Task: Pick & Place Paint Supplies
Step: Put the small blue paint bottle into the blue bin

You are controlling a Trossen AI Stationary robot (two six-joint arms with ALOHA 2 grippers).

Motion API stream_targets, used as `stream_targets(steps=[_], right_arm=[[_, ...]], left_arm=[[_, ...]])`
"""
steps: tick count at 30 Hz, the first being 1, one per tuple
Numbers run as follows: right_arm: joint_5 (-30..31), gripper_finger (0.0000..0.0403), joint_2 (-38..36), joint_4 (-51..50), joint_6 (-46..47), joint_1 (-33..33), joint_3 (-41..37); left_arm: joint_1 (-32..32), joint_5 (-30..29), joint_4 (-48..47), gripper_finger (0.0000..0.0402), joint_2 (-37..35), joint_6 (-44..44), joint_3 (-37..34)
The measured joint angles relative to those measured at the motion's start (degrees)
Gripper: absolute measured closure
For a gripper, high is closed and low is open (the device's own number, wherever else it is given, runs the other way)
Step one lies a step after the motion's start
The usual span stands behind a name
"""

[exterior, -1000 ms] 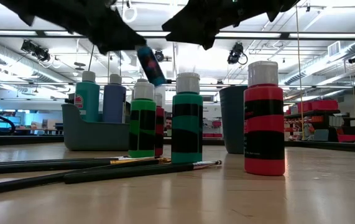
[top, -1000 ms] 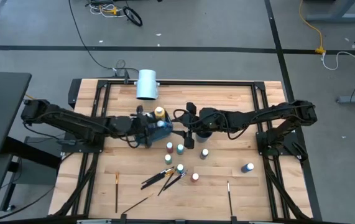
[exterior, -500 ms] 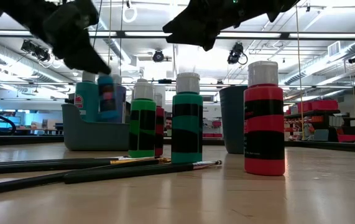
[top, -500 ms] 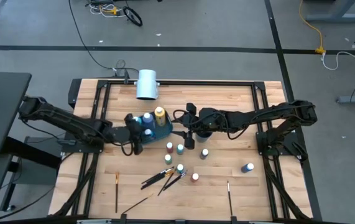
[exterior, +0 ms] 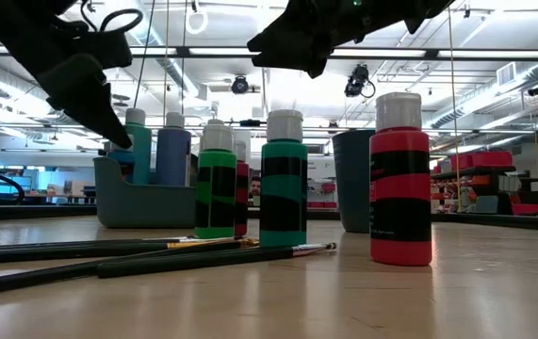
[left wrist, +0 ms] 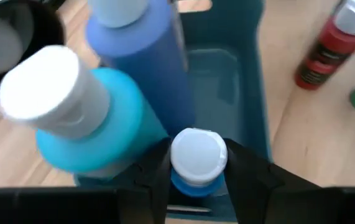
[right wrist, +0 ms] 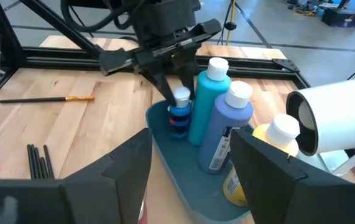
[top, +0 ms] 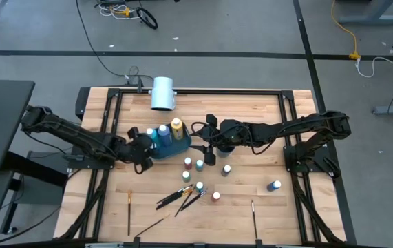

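Step in hand: we judge the left arm is setting a small blue bottle [right wrist: 179, 112] into the blue-grey bin [top: 175, 146] on the desk [top: 251, 114].
Left end effector [left wrist: 197, 169]: low over the bin's end nearer the left arm; fingers [left wrist: 155, 171] sit on either side of the white cap, apparently clamped on the small blue bottle.
Small blue bottle, position: upright inside the bin, directly between and below the fingers, long axis vertical and at a slant to them; any release would call for a straight upward withdrawal.
Bin neighbours: a teal bottle [right wrist: 207, 99], a periwinkle bottle [right wrist: 227, 127] and a yellow bottle [right wrist: 261, 158] stand just beside it, the teal one closest, so there is little room to swing sideways.
Right end effector [top: 210, 138]: hangs beside the bin's other end, fingers spread wide, holding nothing.
Supplies left on the desk: a green bottle [exterior: 216, 184], a dark green bottle [exterior: 284, 179] and a red bottle [exterior: 400, 179] stand near the middle; a lone blue bottle [top: 274, 185] well apart on the right arm's side.
Paintbrushes: a bundle [top: 182, 196] lies flat beside the loose bottles; single ones [top: 129, 212] nearer the front edge.
Nearer arm: for the bin, the left; for the lone blue bottle, the right.
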Motion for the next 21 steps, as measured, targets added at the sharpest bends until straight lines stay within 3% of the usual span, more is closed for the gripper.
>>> stream_targets(steps=[8, 21], right_arm=[[0.0, 0.0181, 0.0, -0.1, 1.1, 0.0, 0.0], [0.0, 0.0181, 0.0, -0.1, 1.1, 0.0, 0.0]], left_arm=[[0.0, -0.6, 0.3, 0.0252, 0.0, -6.6, -2.7], [0.0, -1.3, 1.2, 0.0249, 0.0, -4.8, -2.8]])
